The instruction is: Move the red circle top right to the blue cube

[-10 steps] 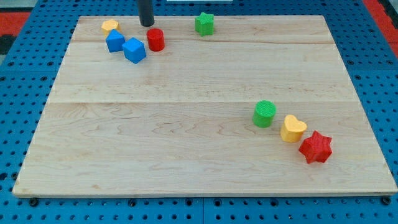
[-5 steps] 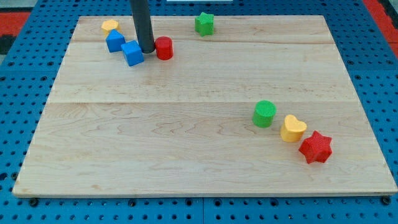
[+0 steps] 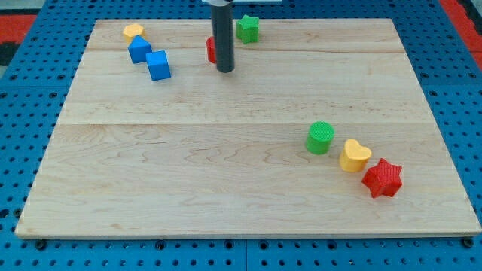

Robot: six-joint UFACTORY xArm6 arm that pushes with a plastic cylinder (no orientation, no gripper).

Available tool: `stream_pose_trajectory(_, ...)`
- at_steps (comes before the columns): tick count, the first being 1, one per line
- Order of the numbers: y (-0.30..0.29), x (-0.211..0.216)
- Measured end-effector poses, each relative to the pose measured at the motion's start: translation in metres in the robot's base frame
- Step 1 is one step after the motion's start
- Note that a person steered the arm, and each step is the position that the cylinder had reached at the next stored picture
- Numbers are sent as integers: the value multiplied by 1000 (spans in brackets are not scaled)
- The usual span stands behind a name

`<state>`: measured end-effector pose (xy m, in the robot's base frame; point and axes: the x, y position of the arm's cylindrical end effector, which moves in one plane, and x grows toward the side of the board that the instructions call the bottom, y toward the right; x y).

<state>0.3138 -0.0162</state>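
Note:
The red circle point(image 3: 211, 50) is mostly hidden behind my rod near the view's top centre; only its left edge shows. My tip point(image 3: 225, 70) rests on the board just right of and below it, touching or nearly touching. The blue cube point(image 3: 158, 65) sits to the left, about 70 px from the red circle. A second blue block point(image 3: 138, 50) lies up-left of the cube, next to a yellow block point(image 3: 133, 31).
A green star point(image 3: 248, 28) sits just right of the rod near the board's top edge. A green cylinder point(image 3: 320, 138), a yellow heart point(image 3: 354, 155) and a red star point(image 3: 382, 178) line up at the view's lower right on the wooden board point(image 3: 226, 188).
My tip moved from between the blue cube and red circle to the right. The red circle shifted right and slightly up, away from the blue cube. The blue cube shifted slightly left.

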Motion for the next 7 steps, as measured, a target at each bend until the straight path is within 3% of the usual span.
stream_pose_trajectory(1,22,-22)
stream_pose_trajectory(3,-15,-31)
stream_pose_trajectory(4,-20,-18)
stream_pose_trajectory(5,-41,31)
stream_pose_trajectory(7,-127,33)
